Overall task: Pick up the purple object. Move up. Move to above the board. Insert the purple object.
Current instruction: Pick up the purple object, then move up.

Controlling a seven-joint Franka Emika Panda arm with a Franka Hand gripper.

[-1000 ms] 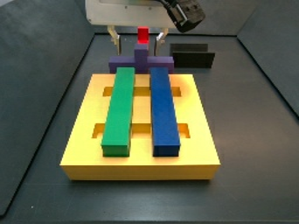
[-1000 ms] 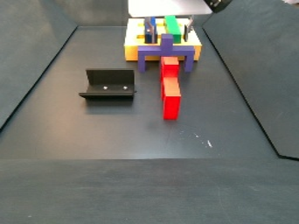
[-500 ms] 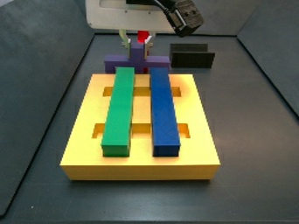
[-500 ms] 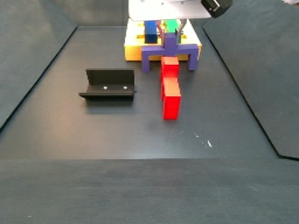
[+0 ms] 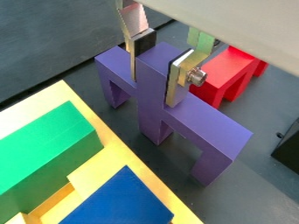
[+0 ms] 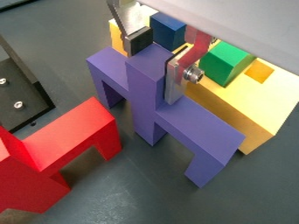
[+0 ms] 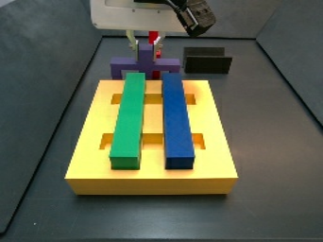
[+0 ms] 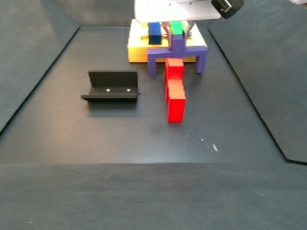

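The purple object (image 7: pixel 149 66) stands on the dark floor just beyond the far edge of the yellow board (image 7: pixel 151 175), which carries a long green bar (image 7: pixel 128 113) and a long blue bar (image 7: pixel 177 118). My gripper (image 7: pixel 150 43) is directly over it. In both wrist views the two silver fingers press the sides of the raised central post, so the gripper (image 5: pixel 153 80) (image 6: pixel 156 66) is shut on the purple object (image 5: pixel 193 131) (image 6: pixel 176 131). Its legs still look to rest on the floor.
A red block (image 8: pixel 175 90) (image 6: pixel 59 153) lies close to the purple object on the side away from the board (image 8: pixel 138 49). The black fixture (image 8: pixel 108 86) (image 7: pixel 207 60) stands apart on the floor. Dark walls enclose the work area.
The fingers, wide apart a second ago, have closed in onto the purple object's central post. The object itself has moved a little.
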